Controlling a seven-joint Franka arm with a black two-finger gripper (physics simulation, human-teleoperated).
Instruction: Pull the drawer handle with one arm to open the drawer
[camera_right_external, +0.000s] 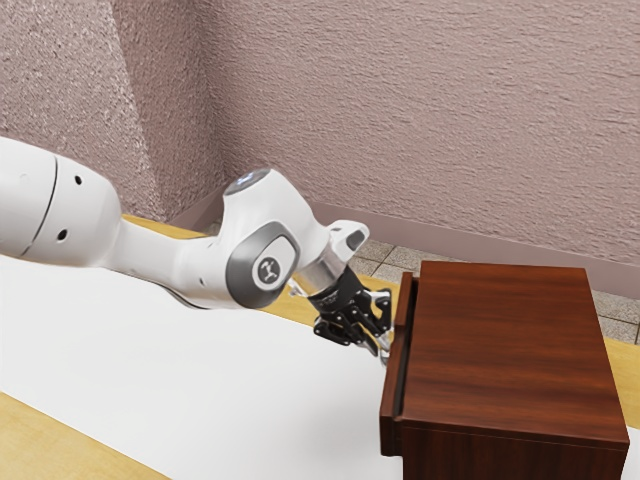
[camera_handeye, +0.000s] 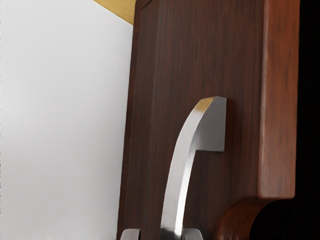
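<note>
At the cabinet's (camera_right_external: 510, 350) near face, on the exterior view's left side of it, the gripper (camera_right_external: 380, 340) sits right against the drawer (camera_right_external: 402, 310), with the arm (camera_right_external: 260, 265) reaching in low over the white table (camera_right_external: 200, 400). From the hand's own camera the handle (camera_handeye: 192, 150) is a curved strip of smooth metal, fixed to the drawer's dark wood panel (camera_handeye: 150, 100) and bowing out toward the hand, which is right at its near end. Whether the gripper is clamped on that strip or merely around it, I cannot tell. A thin dark slit runs between the drawer's panel and the cabinet body, so I judge the drawer to be barely out at most, with nearly all of the pull left to do. The main risk is slipping: the metal is slick and curved, and a loose or off-centre hold could slide along it and come free once the arm draws back. A pull that is angled rather than straight out from the cabinet could bind the drawer in its runners. If it binds, the cabinet, which appears to stand loose on the table, could drag or twist toward the arm instead of the drawer opening.
</note>
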